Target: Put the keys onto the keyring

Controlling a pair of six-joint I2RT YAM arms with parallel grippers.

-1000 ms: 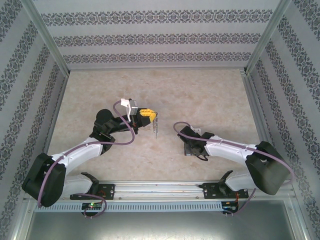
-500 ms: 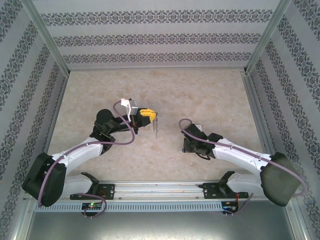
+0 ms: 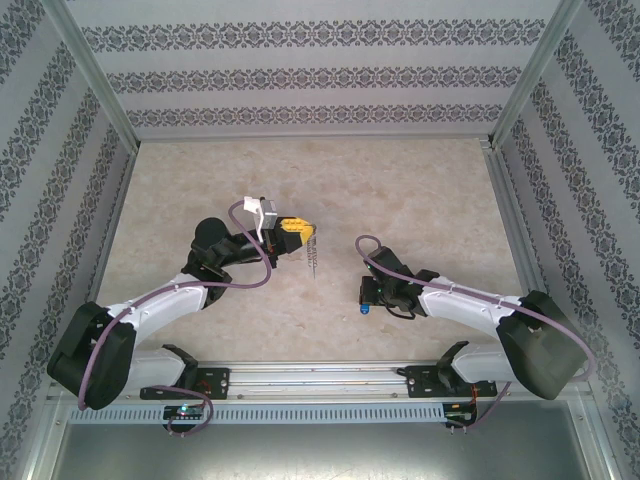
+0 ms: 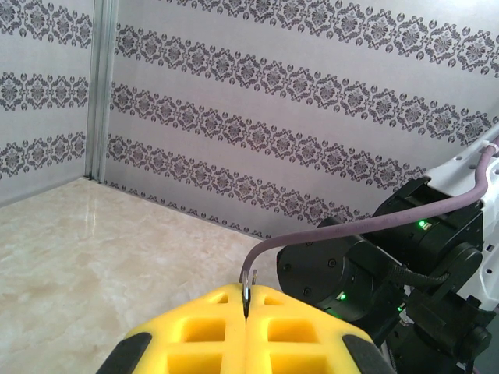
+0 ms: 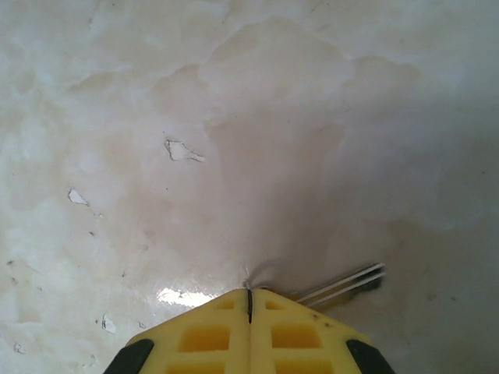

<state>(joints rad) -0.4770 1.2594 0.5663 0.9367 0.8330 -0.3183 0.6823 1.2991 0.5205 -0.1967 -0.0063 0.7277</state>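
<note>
My left gripper (image 3: 300, 236) is shut on the keyring (image 3: 313, 258), a thin grey wiry loop that hangs below its yellow fingers (image 3: 290, 232) above the middle of the table. In the left wrist view a short piece of the keyring (image 4: 248, 280) sticks out of the shut left gripper (image 4: 246, 300). To the right, my right gripper (image 3: 370, 297) points down, low over the table. The keys' blue head (image 3: 365, 308) shows just beside its tip. In the right wrist view the right gripper (image 5: 249, 300) is shut, and the key's thin silver blade (image 5: 343, 284) juts out to the right past the fingertips.
The marble-patterned table (image 3: 400, 190) is bare around both arms. Patterned walls with metal posts (image 3: 95, 90) close it in at the back and both sides. A metal rail (image 3: 320, 378) runs along the near edge. The right arm's black joint (image 4: 351, 273) is close in front of the left gripper.
The right gripper has shifted a little and turned near the table, and the key's blue head now shows beside it. The left arm holds still with the keyring.
</note>
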